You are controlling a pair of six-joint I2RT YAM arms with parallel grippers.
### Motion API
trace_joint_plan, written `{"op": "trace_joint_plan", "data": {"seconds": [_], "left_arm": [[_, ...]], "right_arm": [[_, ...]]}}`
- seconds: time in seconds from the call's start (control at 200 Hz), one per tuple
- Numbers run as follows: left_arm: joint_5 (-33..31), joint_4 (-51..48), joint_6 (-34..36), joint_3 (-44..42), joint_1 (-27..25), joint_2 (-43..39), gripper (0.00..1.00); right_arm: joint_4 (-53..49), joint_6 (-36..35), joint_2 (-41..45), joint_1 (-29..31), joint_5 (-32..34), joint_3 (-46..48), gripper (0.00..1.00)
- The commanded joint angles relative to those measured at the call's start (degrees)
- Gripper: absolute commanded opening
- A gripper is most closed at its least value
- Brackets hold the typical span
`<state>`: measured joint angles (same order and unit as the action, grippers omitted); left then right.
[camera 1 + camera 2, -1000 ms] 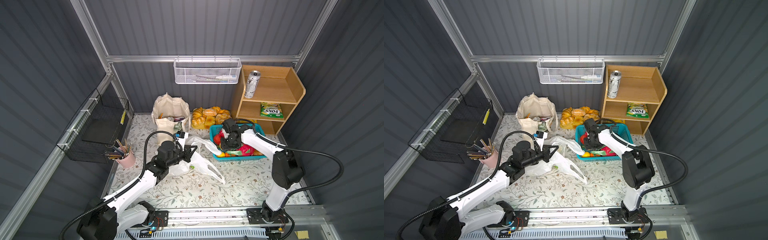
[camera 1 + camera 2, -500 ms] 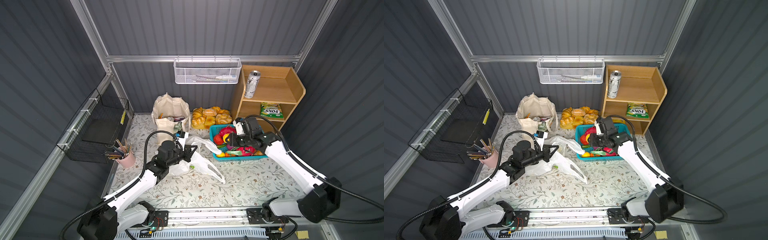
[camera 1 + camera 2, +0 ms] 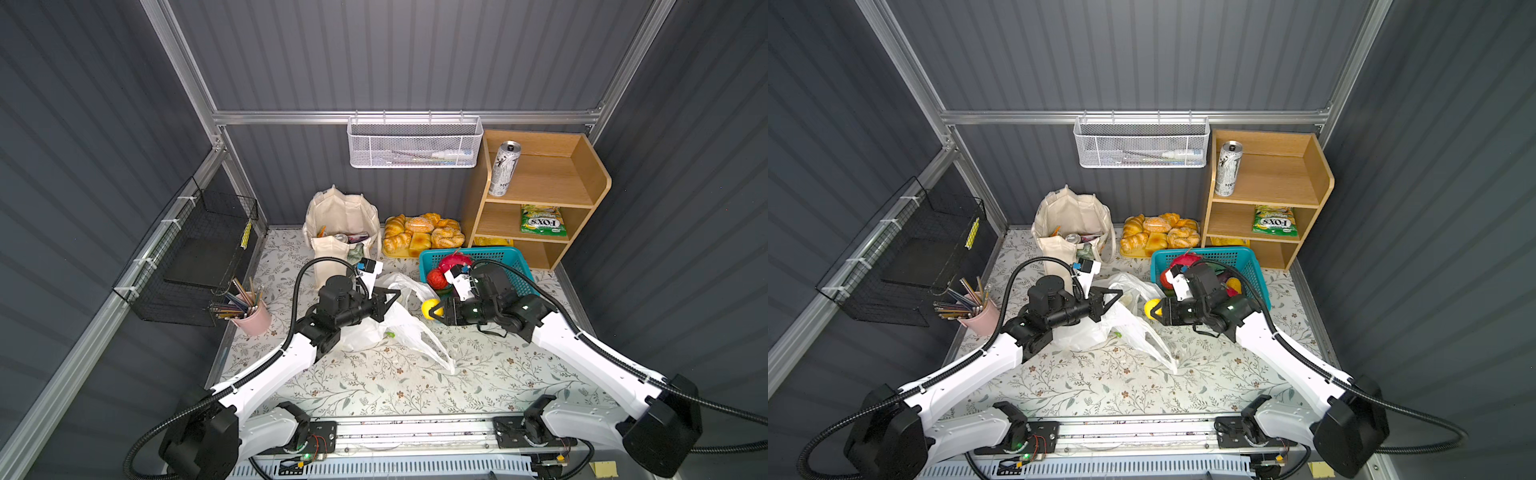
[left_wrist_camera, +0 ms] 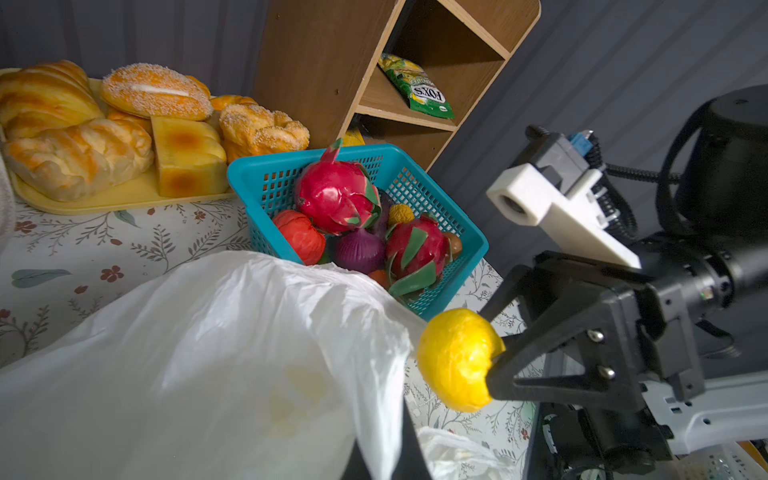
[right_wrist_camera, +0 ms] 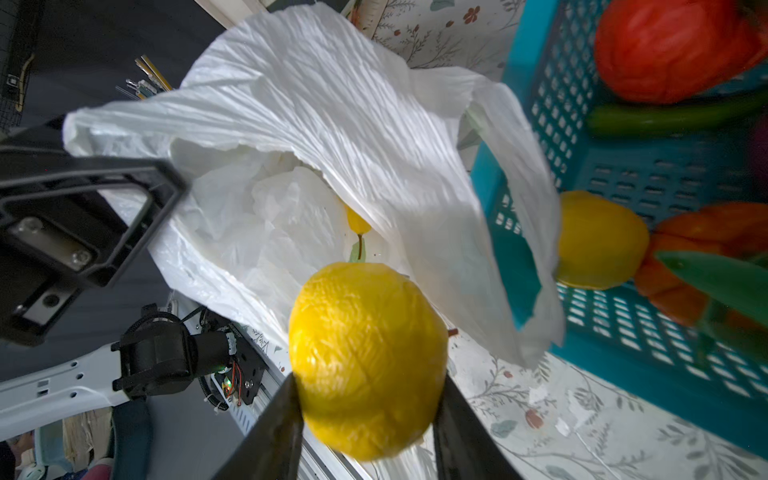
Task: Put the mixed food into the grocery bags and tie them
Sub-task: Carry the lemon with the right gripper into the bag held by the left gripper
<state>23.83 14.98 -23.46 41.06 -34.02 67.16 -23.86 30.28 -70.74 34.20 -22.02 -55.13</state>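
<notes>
The left gripper [image 3: 392, 296] is clenched on the rim of the white plastic bag [image 3: 374, 332], lifting one side so that the mouth gapes toward the right arm; the rest of the bag slumps on the flowered tabletop [image 3: 374, 386]. The right gripper [image 3: 435, 311] grasps a yellow lemon [image 3: 429, 308] between its two fingers and holds it in the air just beside the bag's raised edge, outside the opening, as the right wrist view shows with the lemon [image 5: 365, 361] in front of the crumpled white plastic [image 5: 332, 124]. Right behind the lemon stands a teal basket [image 3: 490, 252] holding red, purple and yellow fruit and vegetables. The cream canvas tote [image 3: 340, 216] stands upright near the back wall with a few things already inside it, and a tray of bread [image 3: 422, 230] lies between the tote and a wooden shelf [image 3: 540, 178]. A tall silver drink can [image 3: 504, 168] stands on the top shelf, a green and yellow sweets pouch [image 3: 542, 220] lies on the middle one, and a small yellow packet [image 3: 492, 241] shows on the bottom one.
</notes>
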Motion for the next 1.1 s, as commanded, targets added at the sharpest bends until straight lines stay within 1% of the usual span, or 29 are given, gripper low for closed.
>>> {"op": "trace_joint_plan", "data": {"seconds": [0.0,0.07,0.215,0.33,0.48,0.605,0.68,0.79,0.875,0.996,1.096], "left_arm": [[4.22,0.14,-0.59,2.93,0.27,0.49,0.0],[4.61,0.03,-0.94,3.44,0.27,0.6,0.0],[5.07,0.19,-1.2,4.61,0.27,1.12,0.0],[5.85,1.65,-2.04,5.3,0.27,2.4,0.0],[6.95,5.19,-4.18,5.96,0.25,4.46,0.0],[8.13,9.24,-6.75,6.39,0.24,6.2,0.0],[8.8,11.45,-8.13,6.72,0.27,7.06,0.0],[8.96,12.44,-8.96,7.11,0.27,7.47,0.0],[8.3,12.36,-8.86,7.11,0.27,7.07,0.0],[7.7,12.58,-8.96,6.43,0.27,6.43,0.0],[4.89,12.61,-8.98,5.26,0.26,5.3,0.0]], "right_arm": [[6.77,2.0,-4.25,0.19,-1.63,-2.49,0.33],[7.48,2.08,-7.09,0.51,-1.86,-4.27,0.33],[9.68,2.74,-9.48,2.05,-2.47,-4.82,0.33],[14.64,4.0,-10.67,3.54,-3.58,-3.23,0.34],[25.12,7.65,-13.96,3.89,-5.81,0.93,0.36],[27.77,8.68,-19.92,4.2,-6.19,-1.54,0.37],[29.7,9.17,-23.18,4.34,-6.93,-3.18,0.41],[29.35,8.66,-25.89,4.32,-7.52,-6.04,0.48],[27.9,7.44,-25.53,4.27,-7.21,-7.06,0.52],[25.07,5.53,-24.07,3.96,-6.48,-7.58,0.64],[23.03,4.44,-22.35,3.38,-6.07,-7.17,0.73]]}}
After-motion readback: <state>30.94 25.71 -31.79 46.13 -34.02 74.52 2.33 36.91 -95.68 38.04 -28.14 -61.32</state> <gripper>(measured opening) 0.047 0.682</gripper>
